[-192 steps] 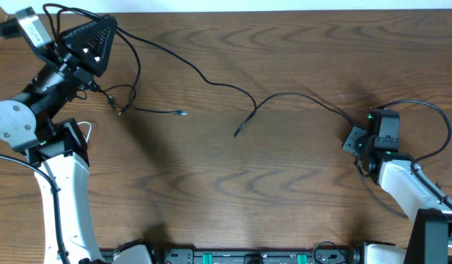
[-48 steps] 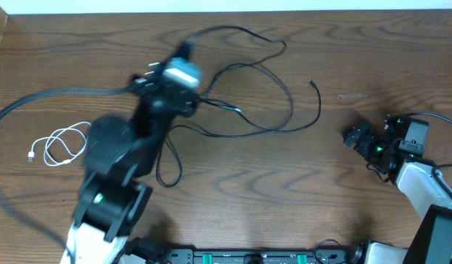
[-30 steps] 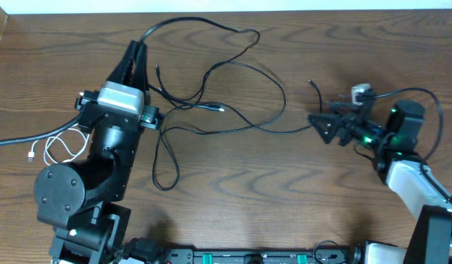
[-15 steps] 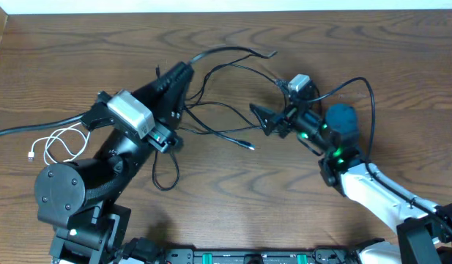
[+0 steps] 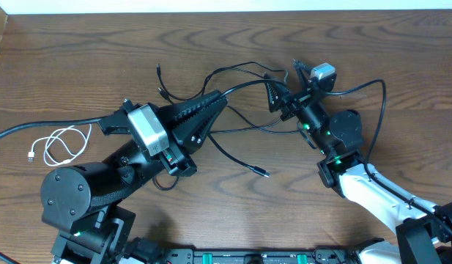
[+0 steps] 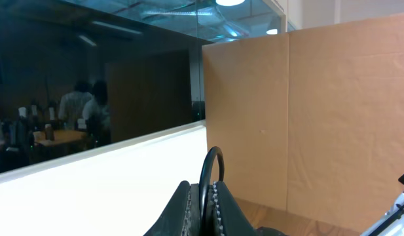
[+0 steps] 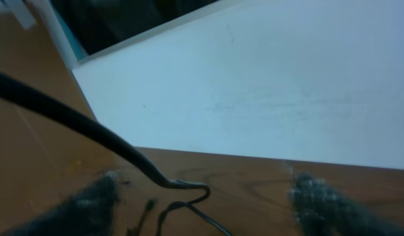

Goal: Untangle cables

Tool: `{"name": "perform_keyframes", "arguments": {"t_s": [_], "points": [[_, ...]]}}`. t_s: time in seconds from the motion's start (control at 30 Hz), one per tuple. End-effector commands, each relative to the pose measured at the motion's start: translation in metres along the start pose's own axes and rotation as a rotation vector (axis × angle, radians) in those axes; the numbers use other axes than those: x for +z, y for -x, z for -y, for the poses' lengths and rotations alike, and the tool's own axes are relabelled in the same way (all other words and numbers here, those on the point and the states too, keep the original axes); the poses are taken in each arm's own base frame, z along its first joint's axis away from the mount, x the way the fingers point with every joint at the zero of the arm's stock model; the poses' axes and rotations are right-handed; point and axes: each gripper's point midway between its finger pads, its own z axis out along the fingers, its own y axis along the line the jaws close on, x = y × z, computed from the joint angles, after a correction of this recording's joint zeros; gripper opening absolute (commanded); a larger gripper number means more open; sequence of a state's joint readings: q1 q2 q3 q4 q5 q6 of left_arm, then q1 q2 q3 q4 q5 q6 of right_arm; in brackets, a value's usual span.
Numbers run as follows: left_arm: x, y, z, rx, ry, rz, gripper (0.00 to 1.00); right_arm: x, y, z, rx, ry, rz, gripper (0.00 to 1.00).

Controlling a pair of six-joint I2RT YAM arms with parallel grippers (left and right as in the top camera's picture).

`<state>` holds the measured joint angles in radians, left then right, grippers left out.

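Black cable (image 6: 203,176) pinched fast in left hand (image 6: 202,190); right hand (image 7: 205,196) gapes wide.

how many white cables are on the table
1: the white cable lies loosely coiled near the left edge of the table, beside the left arm; another could be hidden beneath the arms.

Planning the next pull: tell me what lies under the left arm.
Thin black cables run beneath the left gripper and black arm, which hides their course there. The thin coiled white cable lies beside the arm, uncovered.
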<state>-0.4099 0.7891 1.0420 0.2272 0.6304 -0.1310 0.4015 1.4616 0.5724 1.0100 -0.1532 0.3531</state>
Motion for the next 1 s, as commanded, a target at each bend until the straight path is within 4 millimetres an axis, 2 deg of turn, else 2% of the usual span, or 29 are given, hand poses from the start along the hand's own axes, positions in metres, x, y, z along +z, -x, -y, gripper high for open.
{"name": "perform_keyframes", "arguments": {"t_s": [0.0, 0.07, 0.1, 0.23, 0.37, 0.47, 0.5, 0.57, 0.6, 0.67, 0.77, 0.83, 0.9, 0.97], "points": [[-0.002, 0.005, 0.006, -0.008, -0.023, 0.007, 0.07, 0.0, 0.003, -0.001, 0.011, 0.007, 0.007, 0.52], [-0.002, 0.002, 0.006, -0.015, -0.021, -0.004, 0.08, 0.0, 0.007, 0.001, 0.008, -0.003, 0.024, 0.11], [-0.002, 0.001, 0.006, -0.017, -0.02, -0.007, 0.08, 0.0, 0.009, 0.003, 0.008, -0.011, 0.031, 0.01], [-0.002, -0.004, 0.004, -0.029, -0.011, -0.028, 0.08, -0.002, 0.016, 0.019, 0.003, -0.056, 0.054, 0.01], [-0.002, -0.019, -0.004, -0.001, 0.027, -0.084, 0.08, -0.004, 0.014, 0.031, 0.003, -0.089, 0.04, 0.01], [-0.007, -0.038, -0.03, -0.01, 0.174, -0.153, 0.09, -0.007, 0.021, 0.044, -0.008, -0.119, 0.053, 0.01], [-0.009, -0.043, -0.037, -0.011, 0.218, -0.171, 0.14, -0.009, 0.024, 0.048, -0.011, -0.13, 0.061, 0.01], [-0.015, -0.055, -0.055, -0.024, 0.324, -0.215, 0.17, -0.012, 0.033, 0.055, -0.016, -0.144, 0.08, 0.01], [-0.019, -0.063, -0.065, -0.032, 0.381, -0.243, 0.21, -0.014, 0.038, 0.057, -0.015, -0.146, 0.09, 0.01], [-0.025, -0.082, -0.082, -0.047, 0.474, -0.308, 0.23, -0.018, 0.049, 0.056, -0.017, -0.139, 0.114, 0.01], [-0.028, -0.11, -0.098, -0.07, 0.541, -0.398, 0.27, -0.024, 0.066, 0.053, -0.027, -0.136, 0.154, 0.01], [-0.024, -0.137, -0.106, -0.098, 0.548, -0.476, 0.3, -0.033, 0.09, 0.049, -0.026, -0.136, 0.218, 0.01], [-0.02, -0.15, -0.11, -0.112, 0.547, -0.51, 0.3, -0.038, 0.102, 0.046, -0.032, -0.13, 0.25, 0.01], [-0.017, -0.165, -0.115, -0.138, 0.551, -0.542, 0.3, -0.049, 0.123, 0.039, -0.044, -0.121, 0.304, 0.01]]}}
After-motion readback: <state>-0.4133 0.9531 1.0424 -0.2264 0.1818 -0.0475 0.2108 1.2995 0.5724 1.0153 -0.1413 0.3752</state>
